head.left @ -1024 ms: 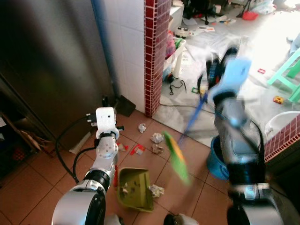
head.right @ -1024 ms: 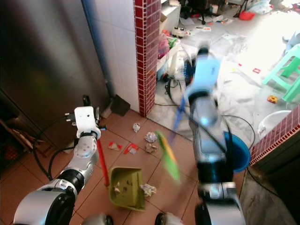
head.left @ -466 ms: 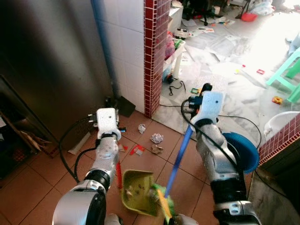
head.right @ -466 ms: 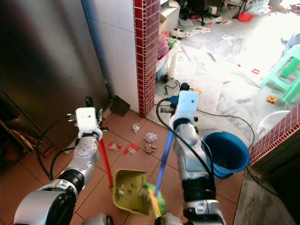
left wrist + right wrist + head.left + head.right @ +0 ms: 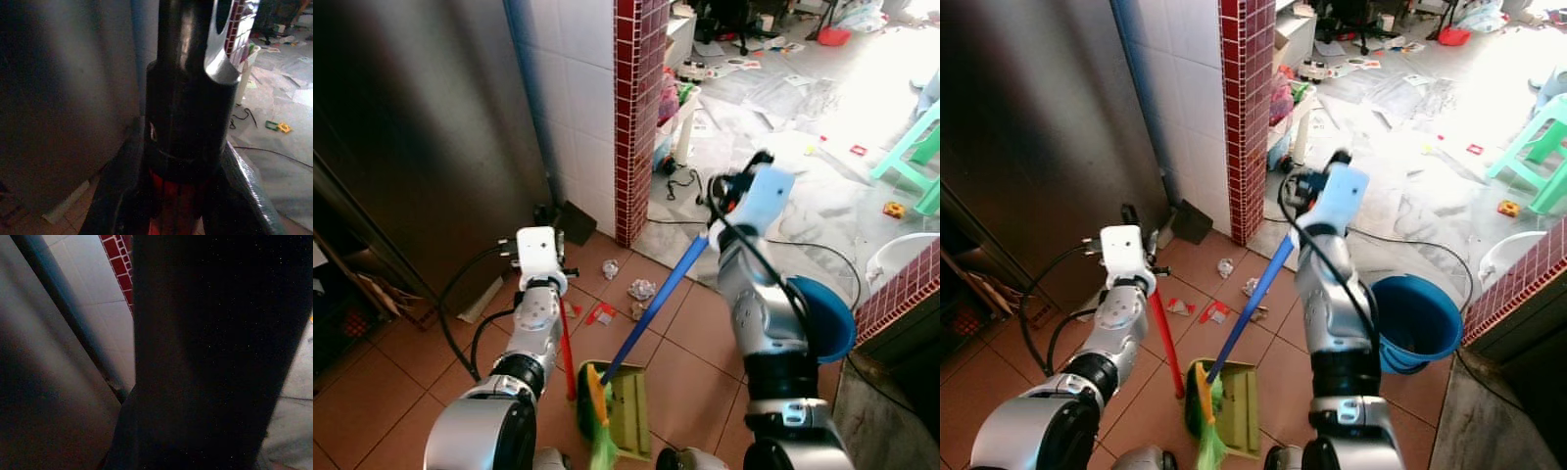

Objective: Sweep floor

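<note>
While the head camera looks down at the terracotta tiled floor, I see my left pincer closed around the red handle of the olive-green plastic dustpan, which stands on the tiles close in front of me. My right pincer is raised further away on the right, at the top of the broom's long blue handle; I cannot tell from these pictures how far its fingers are open, as the right wrist view is almost wholly dark. The handle slants down to the near left, and the broom's green and yellow bristle head sits at the left edge of the dustpan, partly over it. Several scraps of crumpled white paper and a small red wrapper lie on the tiles beyond the dustpan, near the red-tiled pillar. A round blue plastic bucket stands on the right, beside my right arm.
</note>
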Tool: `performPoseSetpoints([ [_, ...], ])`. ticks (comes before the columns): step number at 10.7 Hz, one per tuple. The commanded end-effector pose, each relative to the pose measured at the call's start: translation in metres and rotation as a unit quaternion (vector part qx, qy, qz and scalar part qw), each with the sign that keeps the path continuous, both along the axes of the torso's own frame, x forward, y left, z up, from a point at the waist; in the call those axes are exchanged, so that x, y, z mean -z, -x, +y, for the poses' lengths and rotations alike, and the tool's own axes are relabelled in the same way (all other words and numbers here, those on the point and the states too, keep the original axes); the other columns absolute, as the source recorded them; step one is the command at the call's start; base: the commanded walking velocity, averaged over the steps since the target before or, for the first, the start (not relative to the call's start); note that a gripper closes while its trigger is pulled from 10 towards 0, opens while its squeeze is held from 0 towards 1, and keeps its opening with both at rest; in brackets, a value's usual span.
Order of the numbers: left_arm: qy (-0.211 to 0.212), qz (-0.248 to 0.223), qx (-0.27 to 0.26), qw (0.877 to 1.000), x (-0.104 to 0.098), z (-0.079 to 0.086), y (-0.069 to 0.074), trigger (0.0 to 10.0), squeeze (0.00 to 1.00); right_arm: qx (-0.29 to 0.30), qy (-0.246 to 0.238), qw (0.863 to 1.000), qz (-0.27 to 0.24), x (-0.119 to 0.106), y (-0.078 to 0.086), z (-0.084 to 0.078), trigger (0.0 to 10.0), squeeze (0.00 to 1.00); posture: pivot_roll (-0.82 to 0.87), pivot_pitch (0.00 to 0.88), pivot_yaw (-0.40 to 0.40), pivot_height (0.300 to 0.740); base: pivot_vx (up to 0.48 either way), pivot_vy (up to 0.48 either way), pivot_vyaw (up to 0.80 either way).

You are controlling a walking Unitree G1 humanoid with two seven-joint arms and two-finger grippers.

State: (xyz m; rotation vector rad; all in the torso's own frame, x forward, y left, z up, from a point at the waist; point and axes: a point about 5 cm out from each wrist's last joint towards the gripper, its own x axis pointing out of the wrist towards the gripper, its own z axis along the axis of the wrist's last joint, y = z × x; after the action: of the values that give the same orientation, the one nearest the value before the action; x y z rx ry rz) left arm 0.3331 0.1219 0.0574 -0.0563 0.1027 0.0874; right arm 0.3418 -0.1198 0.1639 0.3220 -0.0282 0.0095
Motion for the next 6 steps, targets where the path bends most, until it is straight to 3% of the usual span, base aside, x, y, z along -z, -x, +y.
performPoseSetpoints([
  [1,0.029,-0.004,0.001,1.000,-0.007,-0.005,-0.006,10.0,0.00,-0.009,0.001,0.997,-0.073,-0.035,-0.004,0.004,10.0,0.00,-0.14,0.000,0.040,0.740,0.000,0.000,0.00],
  [4,0.046,-0.011,0.032,0.998,-0.011,-0.004,-0.009,10.0,0.00,-0.001,0.090,0.985,-0.146,-0.059,-0.006,-0.009,10.0,0.00,-0.13,0.000,0.040,0.740,0.000,0.000,0.00],
  [6,0.055,-0.012,0.045,0.997,-0.011,-0.004,-0.009,10.0,0.00,0.026,0.148,0.973,-0.175,-0.066,-0.003,-0.034,10.0,0.00,-0.14,0.000,0.038,0.740,0.000,0.000,0.00],
])
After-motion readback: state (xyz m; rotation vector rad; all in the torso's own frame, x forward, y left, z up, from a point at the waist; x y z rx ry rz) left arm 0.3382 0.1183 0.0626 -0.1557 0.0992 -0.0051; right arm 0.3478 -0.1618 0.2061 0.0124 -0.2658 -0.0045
